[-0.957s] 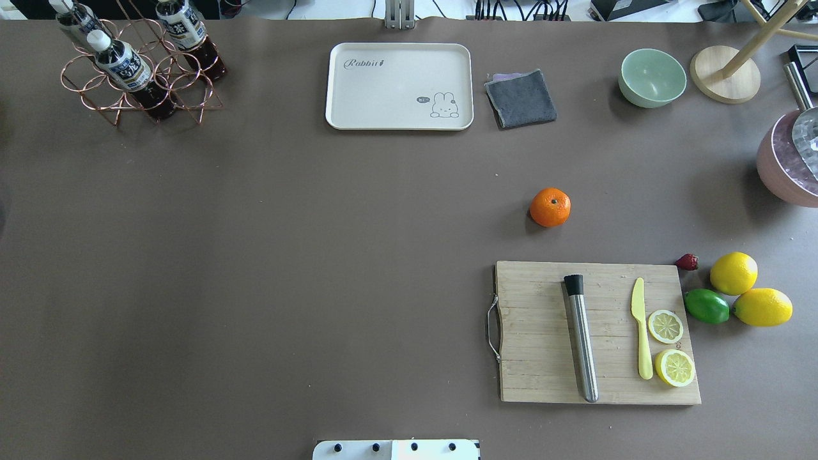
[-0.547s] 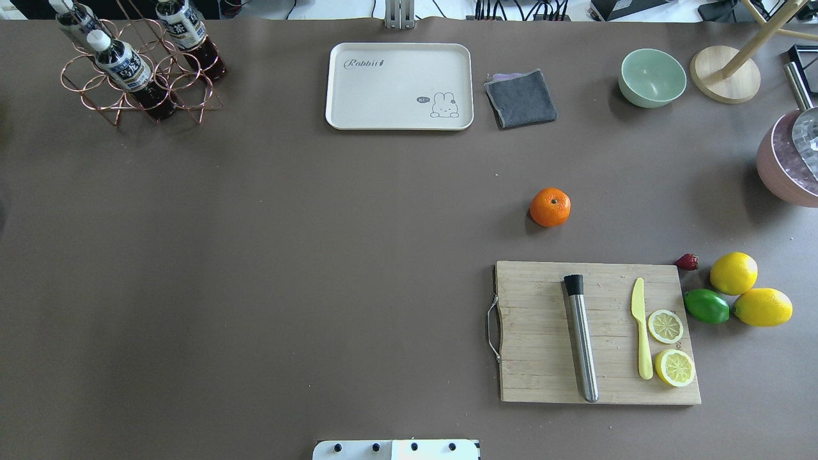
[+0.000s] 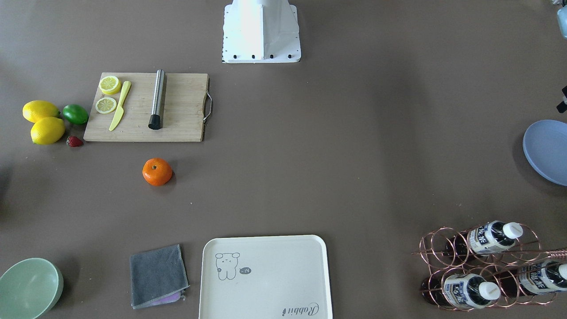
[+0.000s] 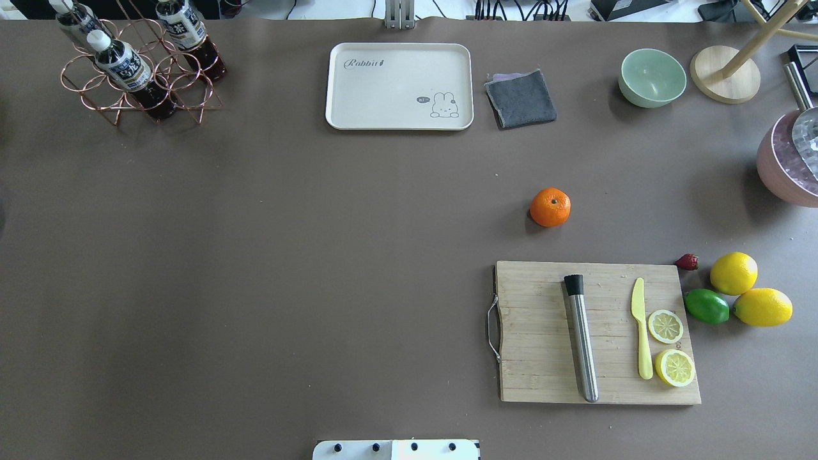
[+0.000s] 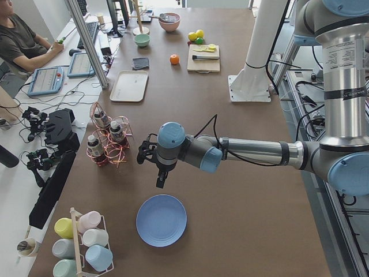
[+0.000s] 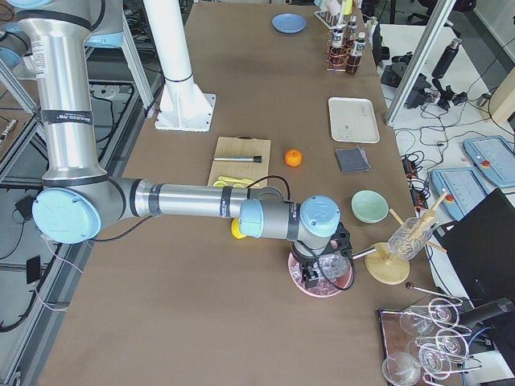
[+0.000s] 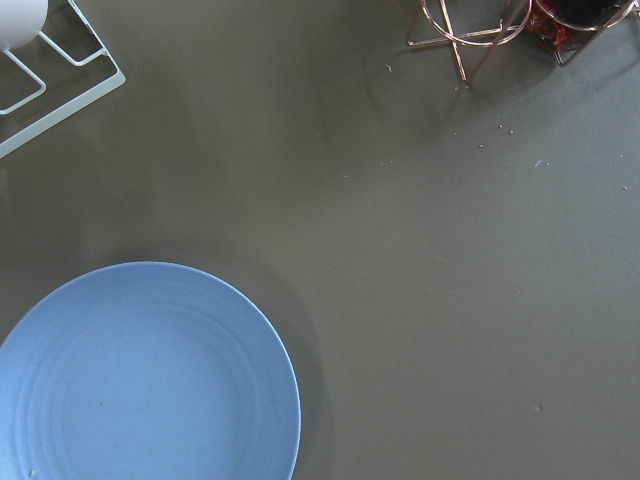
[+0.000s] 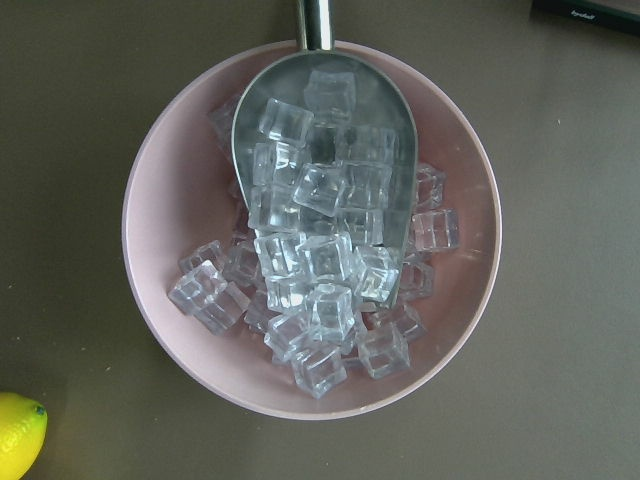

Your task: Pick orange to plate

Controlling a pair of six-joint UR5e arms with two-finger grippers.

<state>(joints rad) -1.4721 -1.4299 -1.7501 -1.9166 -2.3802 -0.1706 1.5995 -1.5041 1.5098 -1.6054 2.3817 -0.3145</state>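
Orange [image 4: 550, 207] sat untouched, unheld | plate [image 5: 161, 220] lay bare at table's [image 4: 255, 268] left end, ready | left gripper [image 5: 162, 180], right gripper [image 6: 320, 270]: both wide open

Orange [image 4: 550, 207] beyond cutting board [image 4: 537, 332]; plate [image 3: 547, 153] well apart, robot's left.

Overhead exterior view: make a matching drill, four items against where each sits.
Items:
1 orange
2 yellow knife
3 grey cloth
4 strawberry

Places:
A beside the cream tray
B on the cutting board
C alone on the bare table
D just off the board's corner, near a whole lemon

Pairs: 1-C, 2-B, 3-A, 4-D
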